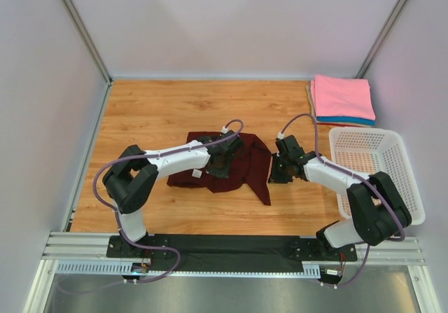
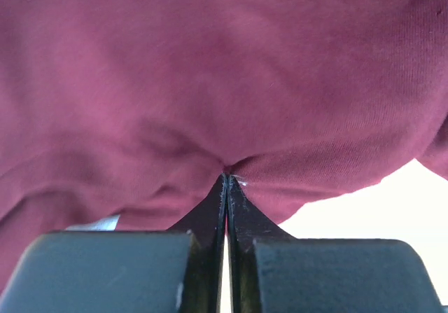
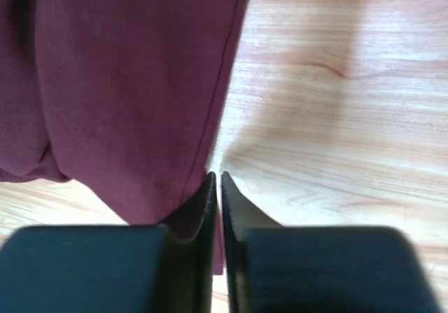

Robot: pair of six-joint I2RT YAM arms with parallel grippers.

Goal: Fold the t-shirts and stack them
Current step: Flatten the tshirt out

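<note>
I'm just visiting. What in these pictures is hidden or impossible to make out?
- Top view: the pink t-shirt covers the folded stack; how many lie beneath cannot be counted.
- Left wrist view: the maroon t-shirt, pinched by the left tool, fills most of the frame and hides the table beneath it.
- Right wrist view: whether the right tool grips the hem; its own fingers hide that.

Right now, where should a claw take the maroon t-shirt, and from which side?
Probably the maroon t-shirt's straight right edge, approached from the right over the wooden table: that hem lies flat and exposed. The middle is bunched, and the left claw is shut on a fold there.
</note>
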